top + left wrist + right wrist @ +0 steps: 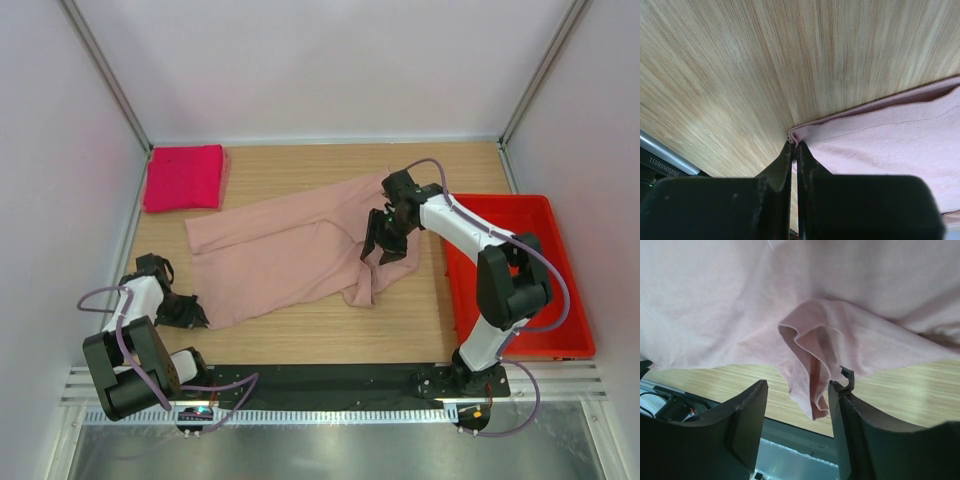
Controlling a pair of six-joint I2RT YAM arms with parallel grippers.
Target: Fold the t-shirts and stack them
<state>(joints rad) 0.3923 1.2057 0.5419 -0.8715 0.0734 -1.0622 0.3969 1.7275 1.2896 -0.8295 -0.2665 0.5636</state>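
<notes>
The pale pink t-shirt [290, 250] lies spread and rumpled across the middle of the wooden table. The magenta t-shirt [185, 177] lies folded at the far left corner. My left gripper [192, 312] is low at the pale shirt's near left corner. In the left wrist view it [794, 146] is shut on the hem corner of that shirt [880, 135]. My right gripper [384, 240] is over the shirt's right side. In the right wrist view it [799, 390] is open, and a hanging fold of the pale shirt [807, 365] lies between its fingers.
A red plastic bin [556, 300] stands at the right edge of the table, beside the right arm. White walls close the back and sides. A black strip and metal rail [320, 385] run along the near edge.
</notes>
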